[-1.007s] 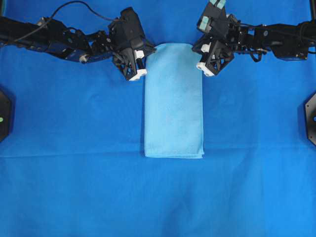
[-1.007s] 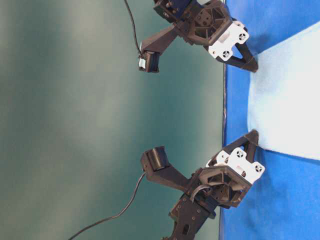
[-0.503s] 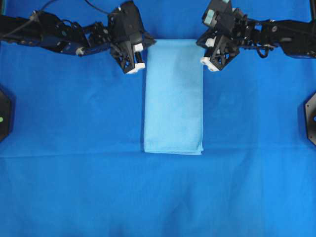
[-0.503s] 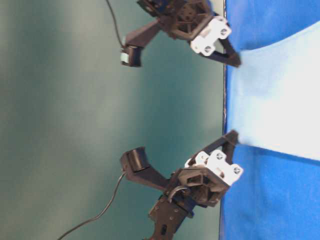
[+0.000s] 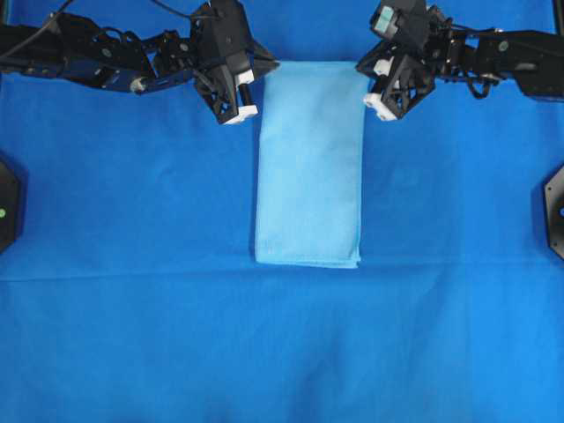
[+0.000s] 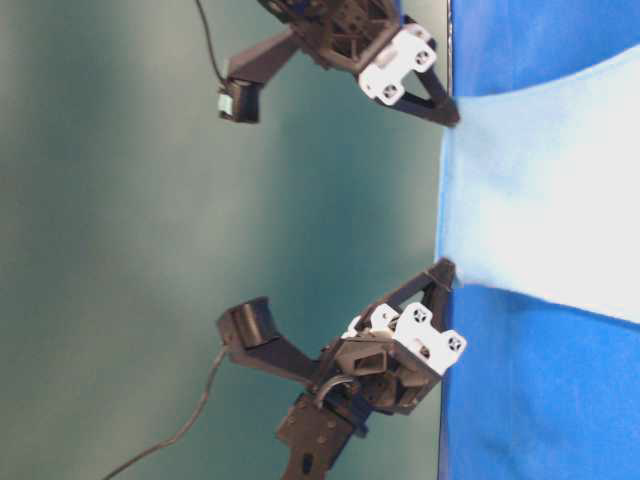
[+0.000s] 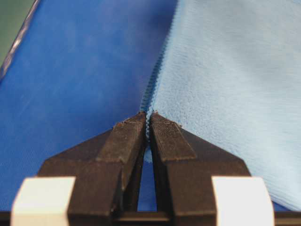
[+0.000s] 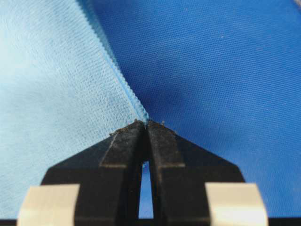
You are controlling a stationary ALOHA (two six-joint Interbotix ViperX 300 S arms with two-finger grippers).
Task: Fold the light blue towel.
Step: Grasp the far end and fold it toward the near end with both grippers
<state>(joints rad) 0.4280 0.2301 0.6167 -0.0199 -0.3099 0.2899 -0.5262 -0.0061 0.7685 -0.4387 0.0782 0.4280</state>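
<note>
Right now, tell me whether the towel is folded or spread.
Folded. The towel lies as a narrow strip on the table cover, layered edges showing at its near end, far corners pinched in both jaws.

My end effector fingers are matt black plastic, rough-tipped; the light blue towel is soft, finely ribbed cloth; beside it, the tabletop cover looks matt and woven.

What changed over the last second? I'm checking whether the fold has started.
Both grippers, left and right, moved toward the top of the overhead view, dragging the light blue towel with them; its near edge slid the same way and its far end lifted off the table covering. Unchanged: both stay shut on the far corners, and the towel remains a narrow rectangle.
</note>
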